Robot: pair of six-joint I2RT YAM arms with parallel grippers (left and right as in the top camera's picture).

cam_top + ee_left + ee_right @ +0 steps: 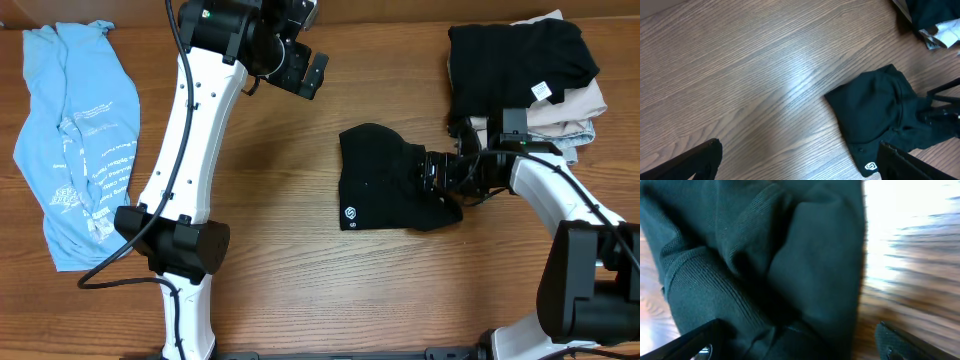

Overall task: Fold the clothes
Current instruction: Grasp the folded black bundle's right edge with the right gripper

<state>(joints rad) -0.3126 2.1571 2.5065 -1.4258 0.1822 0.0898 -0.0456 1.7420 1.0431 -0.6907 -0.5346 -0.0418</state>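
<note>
on the wood-grain table point(300, 270) the folded black t-shirt point(385, 185) lies mid-table, the right gripper point(435, 172) spread wide at its right edge, the left gripper point(306, 72) wide open up-left of it, the light blue tee point(80, 140) far to its left

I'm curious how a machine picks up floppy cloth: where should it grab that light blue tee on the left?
Probably the far end of the light blue tee, at the top of the overhead view, coming straight down with the left gripper. The tee lies flat as a rumpled strip, and raised wrinkles there give something to pinch.
</note>
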